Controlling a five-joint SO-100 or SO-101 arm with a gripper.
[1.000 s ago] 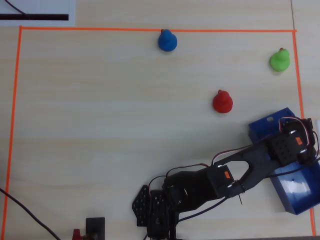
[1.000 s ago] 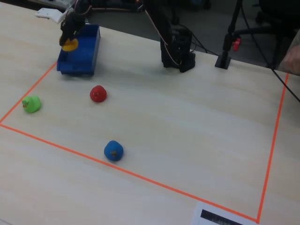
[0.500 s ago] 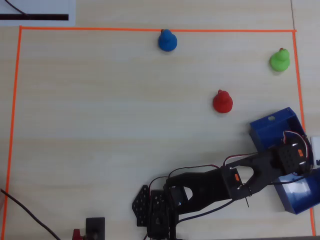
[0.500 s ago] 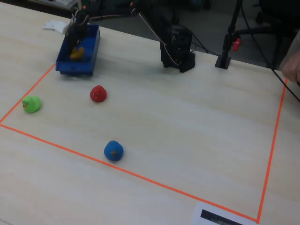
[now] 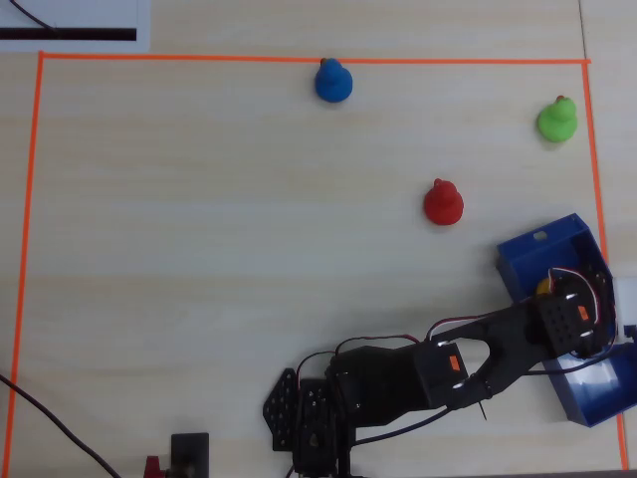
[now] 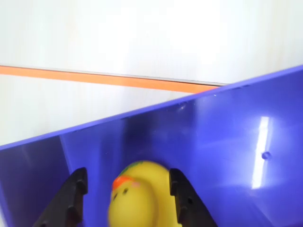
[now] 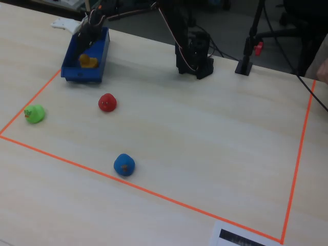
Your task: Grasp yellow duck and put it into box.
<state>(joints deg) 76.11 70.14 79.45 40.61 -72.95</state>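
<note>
The duck [image 6: 137,196] sits inside the box [image 6: 227,156], between the two fingers of the end effector [image 6: 127,187].

The duck is round, smooth and yellow with an orange tip; the black fingers are right at its sides, but I cannot tell if they squeeze it. The box is shiny blue plastic with low walls. The desk [image 5: 199,249] is pale wood with orange tape [image 5: 299,60]. No writing can be read.

overhead view looks straight down, fixed view slants from across the table [image 7: 205,133], both sharing it; wrist view sits right inside the box [image 6: 227,151].
</note>
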